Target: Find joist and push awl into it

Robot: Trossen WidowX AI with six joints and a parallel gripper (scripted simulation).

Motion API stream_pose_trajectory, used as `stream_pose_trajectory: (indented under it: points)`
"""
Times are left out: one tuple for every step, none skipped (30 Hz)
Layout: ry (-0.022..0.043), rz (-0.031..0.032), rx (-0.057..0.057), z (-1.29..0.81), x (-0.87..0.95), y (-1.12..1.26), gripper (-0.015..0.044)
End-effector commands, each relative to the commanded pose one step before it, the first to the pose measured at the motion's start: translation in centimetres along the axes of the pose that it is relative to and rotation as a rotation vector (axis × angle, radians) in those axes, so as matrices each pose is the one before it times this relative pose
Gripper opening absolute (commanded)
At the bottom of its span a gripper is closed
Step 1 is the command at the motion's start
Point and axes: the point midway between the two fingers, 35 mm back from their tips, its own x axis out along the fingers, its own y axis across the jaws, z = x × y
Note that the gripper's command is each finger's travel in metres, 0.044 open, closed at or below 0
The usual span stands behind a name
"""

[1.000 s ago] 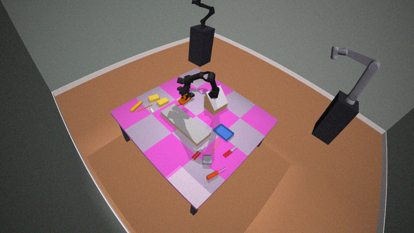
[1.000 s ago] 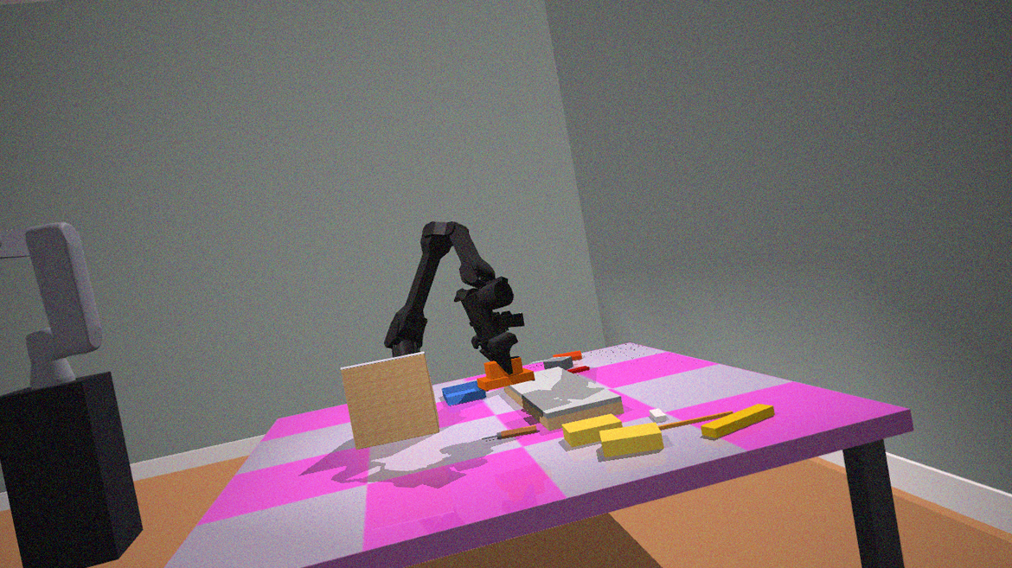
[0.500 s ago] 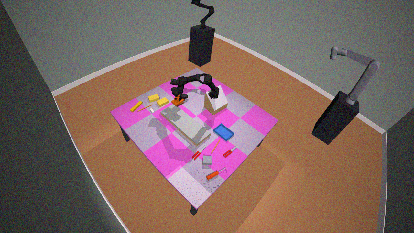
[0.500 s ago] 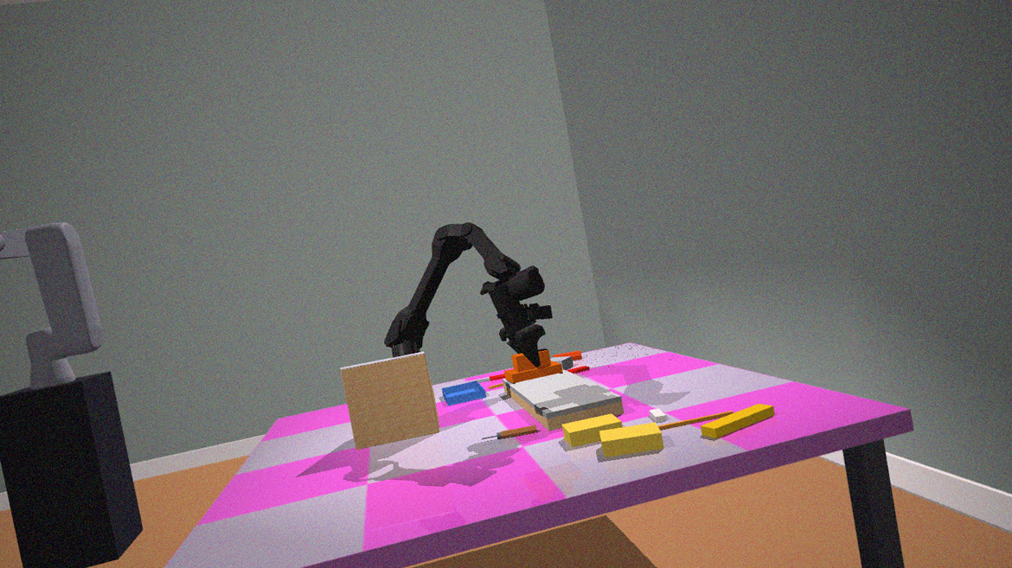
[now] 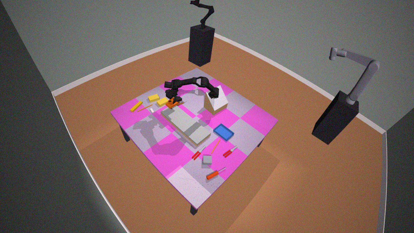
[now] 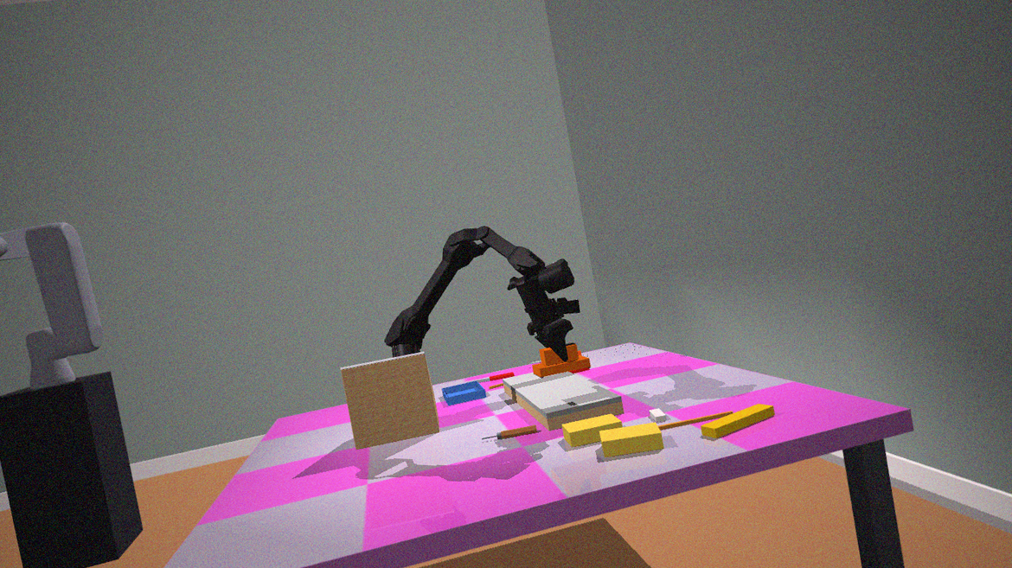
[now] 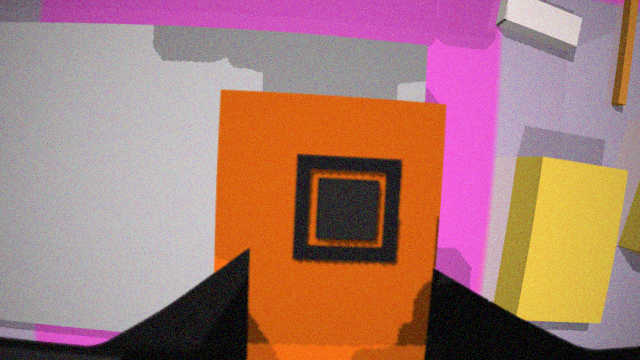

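My gripper (image 5: 174,100) (image 6: 564,355) (image 7: 328,264) is shut on the orange stud finder (image 5: 170,105) (image 6: 540,367) (image 7: 260,150), with its black square window facing the wrist camera. It is held above the end of the pale grey floor panel (image 5: 185,121) (image 6: 546,393) (image 7: 100,150) nearer the yellow blocks; the exact height is hard to tell. The window looks dark. The awl (image 6: 517,433) lies on the table beside that end, its thin tip pointing away; the top view shows it partly hidden behind the gripper. The blue tray (image 5: 223,132) (image 6: 463,393) is empty. The joist is hidden.
Two yellow blocks (image 5: 154,97) (image 5: 162,102) (image 6: 630,442), a yellow bar (image 5: 136,106) (image 6: 739,421) and a white block (image 5: 151,110) (image 7: 542,22) lie past the panel's end. A white-topped wooden wedge (image 5: 212,107) (image 6: 389,400) stands near the arm. Pliers, a grey block (image 5: 207,159) and a screwdriver (image 5: 212,175) lie opposite.
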Motion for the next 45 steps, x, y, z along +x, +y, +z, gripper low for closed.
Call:
stream_pose_trajectory:
  points:
    - [-0.01111,0.00149,0.0098,1.062,-0.016,-0.039,0.0]
    - [0.0,-0.00001,0.0,-0.007,0.037,-0.002,0.0]
    - [0.0,-0.00002,0.0,-0.015,0.075,-0.005,0.0]
    - [0.00001,-0.00003,0.0,-0.023,0.113,-0.007,0.0]
    - [0.00001,-0.00003,0.0,-0.03,0.147,-0.008,0.0]
    - [0.00001,-0.00003,0.0,-0.037,0.18,-0.01,0.0]
    - [0.00001,-0.00003,0.0,-0.044,0.209,-0.01,0.0]
    - [0.0,-0.00002,0.0,-0.049,0.223,-0.01,0.0]
    - [0.0,-0.00001,0.0,-0.05,0.225,-0.009,0.0]
    - [0.0,0.0,0.0,-0.051,0.224,-0.008,0.0]
    - [0.0,0.00001,0.0,-0.052,0.224,-0.007,0.0]
    - [-0.00001,0.00002,0.0,-0.054,0.223,-0.006,0.0]
    - [-0.00001,0.00003,0.0,-0.055,0.222,-0.005,0.0]
    - [-0.00001,0.00004,0.0,-0.056,0.222,-0.004,0.0]
    - [-0.00001,0.00005,0.0,-0.057,0.221,-0.003,0.0]
    - [-0.00001,0.00007,0.0,-0.058,0.22,-0.002,0.0]
    - [-0.00002,0.00008,0.0,-0.059,0.219,-0.001,0.0]
    - [-0.00002,0.00009,0.0,-0.06,0.219,0.0,0.0]
    - [-0.00002,0.0001,0.0,-0.061,0.218,0.001,0.0]
    - [-0.00002,0.00011,0.0,-0.062,0.217,0.003,0.0]
    - [-0.00002,0.00012,0.0,-0.064,0.216,0.004,0.0]
    - [-0.00002,0.00013,0.0,-0.065,0.215,0.005,0.0]
    - [-0.00003,0.00014,0.0,-0.066,0.214,0.006,0.0]
    - [-0.00003,0.00015,0.0,-0.067,0.214,0.007,0.0]
    - [-0.00003,0.00016,0.0,-0.068,0.213,0.007,0.0]
    - [-0.00003,0.00018,0.0,-0.069,0.212,0.008,0.0]
    - [-0.00003,0.00019,0.0,-0.07,0.211,0.009,0.0]
    - [-0.00003,0.0002,0.0,-0.071,0.21,0.01,0.0]
    - [-0.00003,0.00021,0.0,-0.072,0.209,0.011,0.0]
    - [-0.00003,0.00022,0.0,-0.073,0.208,0.012,0.0]
    - [0.0,0.00001,0.0,-0.007,0.025,0.0,0.0]
    - [0.0,0.00002,0.0,-0.014,0.051,0.0,0.0]
    - [0.0,0.00002,0.0,-0.02,0.072,0.0,0.0]
    - [-0.00001,0.00003,0.0,-0.026,0.093,0.001,0.0]
    - [-0.00001,0.00004,0.0,-0.032,0.116,0.001,0.0]
    - [-0.00001,0.00006,0.0,-0.039,0.139,0.002,0.0]
    - [-0.00001,0.00007,0.0,-0.044,0.155,0.002,0.0]
    - [-0.00001,0.00008,0.0,-0.046,0.159,0.003,0.0]
    - [-0.00001,0.00009,0.0,-0.047,0.159,0.003,0.0]
    - [-0.00002,0.00009,0.0,-0.048,0.159,0.004,0.0]
    - [-0.00002,0.0001,0.0,-0.048,0.158,0.004,0.0]
    - [-0.00002,0.00011,0.0,-0.049,0.158,0.005,0.0]
    - [-0.00002,0.00011,0.0,-0.05,0.157,0.005,0.0]
    - [-0.00002,0.0001,0.0,-0.041,0.128,0.005,0.0]
    - [-0.00001,0.00006,0.0,-0.025,0.077,0.003,0.0]
